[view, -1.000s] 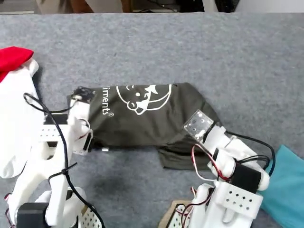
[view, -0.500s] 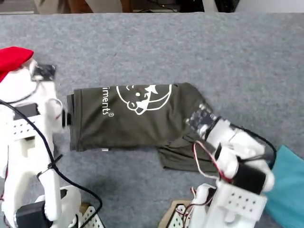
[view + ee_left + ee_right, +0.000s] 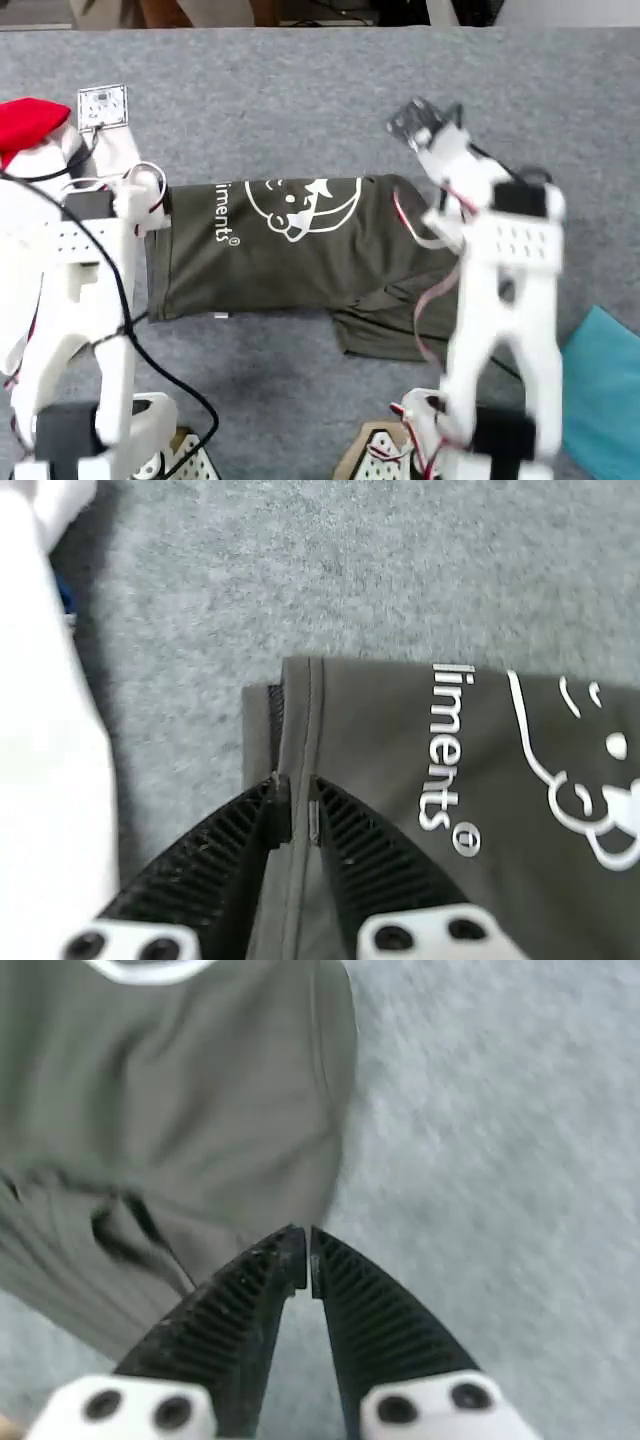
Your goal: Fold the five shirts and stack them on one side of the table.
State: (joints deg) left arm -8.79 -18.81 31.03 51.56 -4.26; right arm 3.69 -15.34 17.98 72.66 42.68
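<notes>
- Jaws of the left gripper (image 3: 295,815) are closed and empty, over the 9 o'clock edge of the dark olive printed cotton shirt (image 3: 290,245).
- Right gripper (image 3: 305,1260) is likewise closed and empty at the shirt's 2 o'clock corner.
- The shirt lies partly folded mid-table on the grey felt table (image 3: 300,90), with a teal cloth (image 3: 605,400) at 4 o'clock and a red cloth (image 3: 30,120) at 10.

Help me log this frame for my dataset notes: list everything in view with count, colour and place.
olive shirt: one, dark olive with a white print, lying partly folded at the table's middle.
red cloth: one, red, far left edge.
white cloth: one, white, left side, beside the olive shirt's left end.
teal cloth: one, teal, near right edge.
table cover: one, grey, under everything.
left gripper: one, black fingers on a white arm, shut, over the olive shirt's left hem.
right gripper: one, black fingers on a white arm, shut, over the olive shirt's right end.
</notes>
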